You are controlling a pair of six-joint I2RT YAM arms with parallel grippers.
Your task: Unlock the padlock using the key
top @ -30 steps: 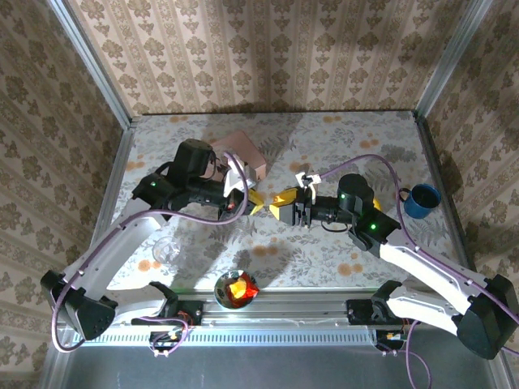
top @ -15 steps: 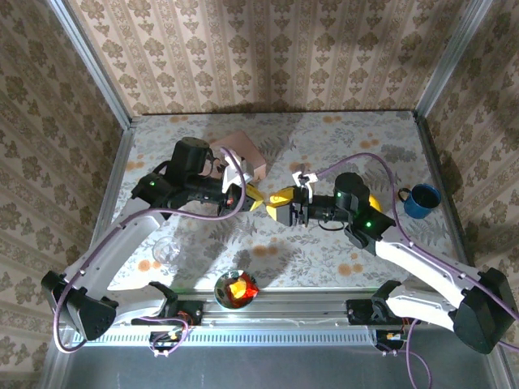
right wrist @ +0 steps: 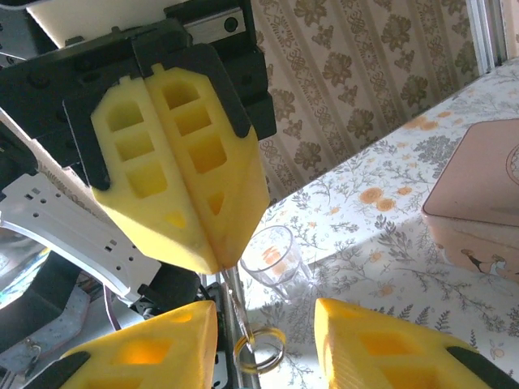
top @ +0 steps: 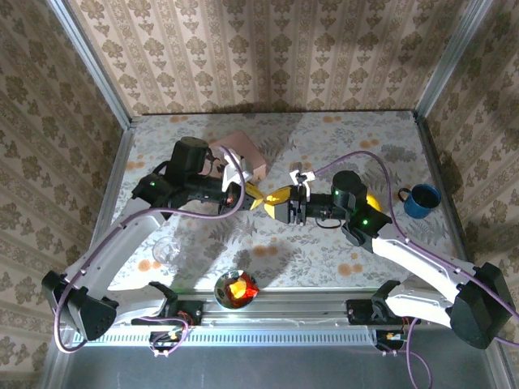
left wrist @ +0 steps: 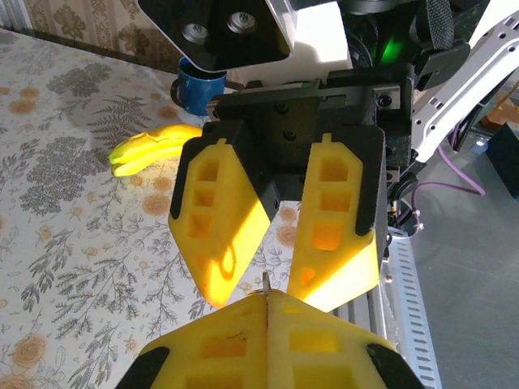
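My left hand (left wrist: 268, 306) is clamped shut on the key (right wrist: 237, 304), which pokes out between the parted fingers of my right hand (right wrist: 263, 320) above the table (right wrist: 381, 239); closing off-centre could twist it loose and drop it.

At the middle of the table (top: 340, 138), the left tool (top: 256, 198) faces the right tool (top: 273, 200); the box (top: 243, 156) lies behind the left one, the mug (top: 422, 200) at right, the glass (top: 166, 251) and the bowl (top: 236, 289) nearer.
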